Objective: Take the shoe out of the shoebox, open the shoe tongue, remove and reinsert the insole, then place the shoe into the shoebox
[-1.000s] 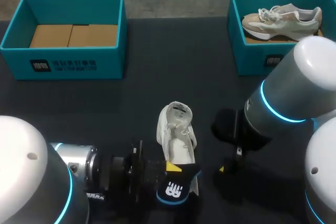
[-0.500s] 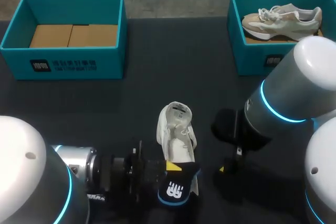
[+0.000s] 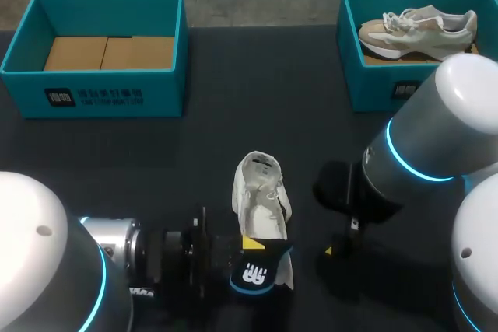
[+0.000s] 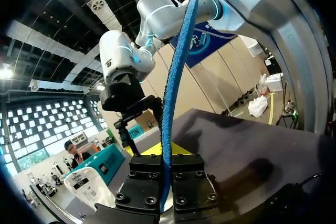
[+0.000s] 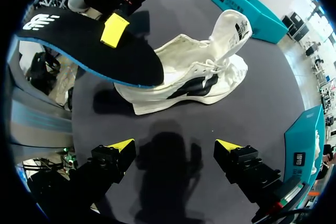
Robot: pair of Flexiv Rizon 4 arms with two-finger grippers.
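Head view comparison across the last second: the insole (image 3: 253, 276), black on top with a blue edge, has shifted slightly back toward the left arm, while the white shoe (image 3: 261, 196) has not moved. The left gripper (image 4: 166, 163) has its fingers clamped on the insole, which appears edge-on in the left wrist view. The insole is fully out of the shoe and held above the surface (image 3: 233, 114) at the shoe's near end. The right gripper (image 5: 175, 148) is unchanged, its fingers spread and grasping nothing, over bare surface alongside the shoe. The shoe rests on its sole between the two arms. Its tongue appears to be pulled up, though the opening is hard to read. Removal looks complete, and reinsertion is the outstanding step. Placement into a shoebox (image 3: 167, 83) follows; the far-left one holds only cardboard.
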